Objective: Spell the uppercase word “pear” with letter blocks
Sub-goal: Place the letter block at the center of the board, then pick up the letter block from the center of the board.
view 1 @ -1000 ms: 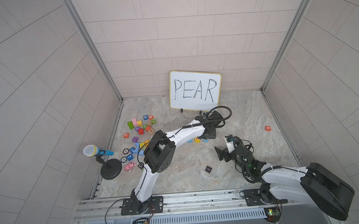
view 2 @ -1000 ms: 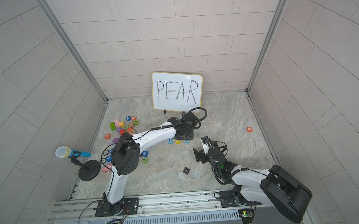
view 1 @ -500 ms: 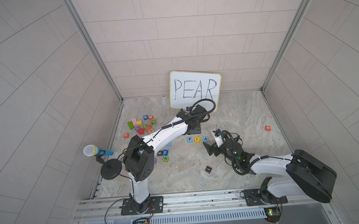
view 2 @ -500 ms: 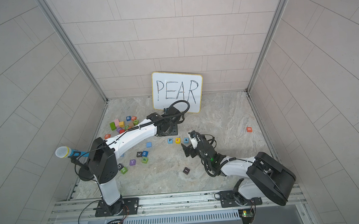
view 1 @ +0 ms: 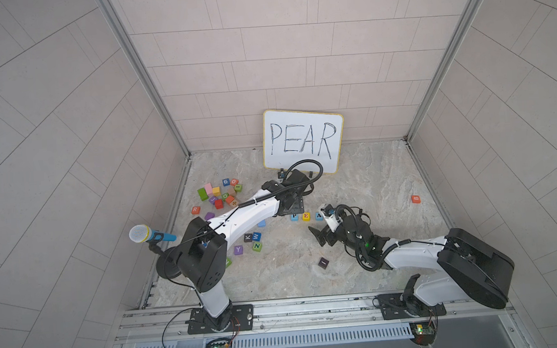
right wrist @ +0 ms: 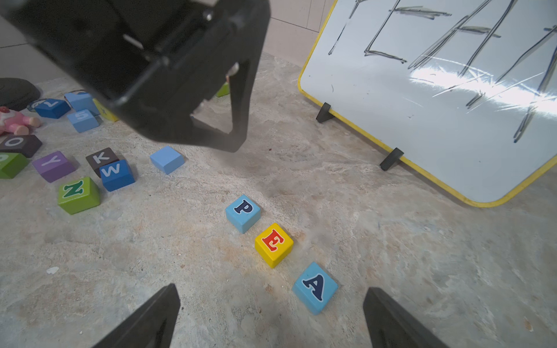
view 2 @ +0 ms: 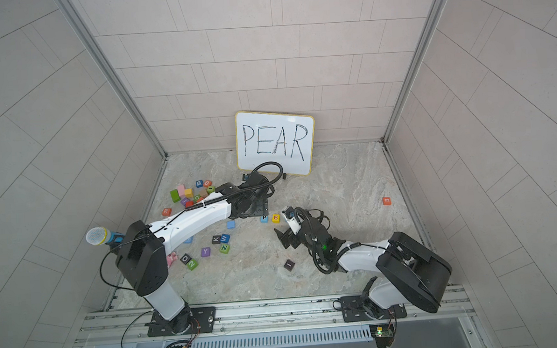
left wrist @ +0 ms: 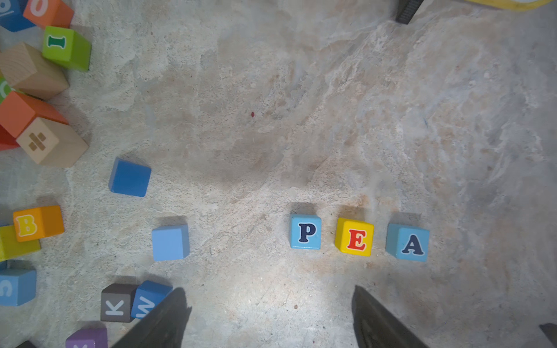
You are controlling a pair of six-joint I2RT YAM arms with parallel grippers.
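Three letter blocks stand in a row on the floor: light blue P [left wrist: 305, 232], yellow E [left wrist: 354, 238] and blue A [left wrist: 411, 243]. The A sits slightly turned. In both top views the orange R block [view 1: 195, 210] lies alone far to the left, by the block pile. My left gripper [left wrist: 269, 293] hovers just behind the row, open, nothing between its fingers. My right gripper [right wrist: 271, 289] is low and in front of the row, open and empty, with the A block [right wrist: 315, 286] just beyond its fingertips.
A whiteboard [view 1: 303, 140] reading PEAR leans on the back wall. A pile of coloured blocks [view 1: 220, 193] lies at the left, with K, W, N and Y cubes [view 1: 252, 241] nearer. A microphone on a stand [view 1: 141, 234], a dark cube [view 1: 323, 262] and an orange B cube [view 1: 415, 199] also lie about.
My left gripper has moved to the left. My right gripper has moved in towards the row.
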